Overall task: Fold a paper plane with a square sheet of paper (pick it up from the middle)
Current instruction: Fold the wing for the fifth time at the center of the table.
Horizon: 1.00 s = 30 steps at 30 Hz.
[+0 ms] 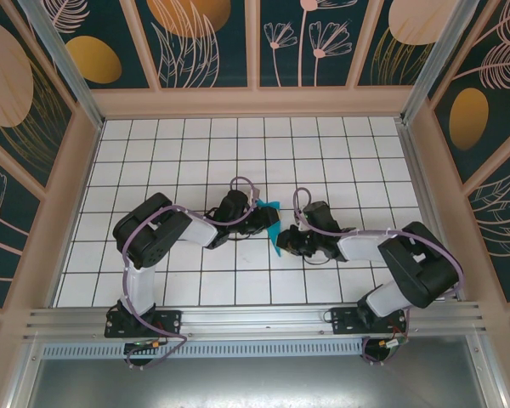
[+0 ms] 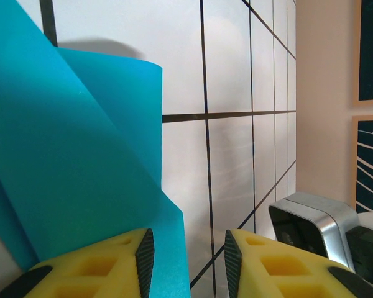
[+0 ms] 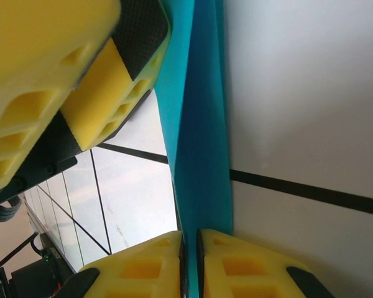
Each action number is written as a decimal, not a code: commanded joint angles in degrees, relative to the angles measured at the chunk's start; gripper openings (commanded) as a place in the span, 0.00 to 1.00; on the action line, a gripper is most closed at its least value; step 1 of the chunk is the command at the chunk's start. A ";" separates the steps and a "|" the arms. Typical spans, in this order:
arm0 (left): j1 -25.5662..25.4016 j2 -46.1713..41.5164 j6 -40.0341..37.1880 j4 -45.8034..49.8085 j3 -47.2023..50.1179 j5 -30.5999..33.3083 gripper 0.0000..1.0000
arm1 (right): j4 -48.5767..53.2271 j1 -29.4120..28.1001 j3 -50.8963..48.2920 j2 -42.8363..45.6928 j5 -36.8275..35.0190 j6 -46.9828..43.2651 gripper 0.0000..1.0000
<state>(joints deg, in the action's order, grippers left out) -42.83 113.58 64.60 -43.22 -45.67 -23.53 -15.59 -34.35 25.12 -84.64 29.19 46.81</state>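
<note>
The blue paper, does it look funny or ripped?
A bit funny: the blue paper stands up on the tiled table instead of lying flat, bent over loosely and pinched in the right hand. I see no rip.

There is 1 teal-blue sheet of paper (image 1: 273, 229), 1 tiled table (image 1: 323, 144), and 2 arms (image 1: 153, 234) (image 1: 408, 259), each with 1 gripper: left gripper (image 2: 189, 261) and right gripper (image 3: 189, 261).

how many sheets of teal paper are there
1: the teal sheet sits between the arms, pinched in the right tool, its edge reaching between the left tool's parted fingers. No second sheet visible, though the arms could hide one.
</note>
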 commanded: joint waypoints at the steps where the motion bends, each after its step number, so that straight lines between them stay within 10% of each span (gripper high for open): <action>1: -0.19 1.95 -0.61 4.09 0.06 0.07 0.38 | 2.63 -0.43 -0.73 1.97 -0.01 -0.16 0.17; 30: -0.20 2.17 -0.57 4.73 0.15 0.06 0.37 | 14.71 -4.81 2.03 3.07 -10.71 -1.27 0.17</action>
<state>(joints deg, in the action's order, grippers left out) -42.83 113.75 64.62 -43.24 -45.76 -24.01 -9.13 -38.79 27.46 -84.77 22.76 46.70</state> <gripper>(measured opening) 0.373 0.163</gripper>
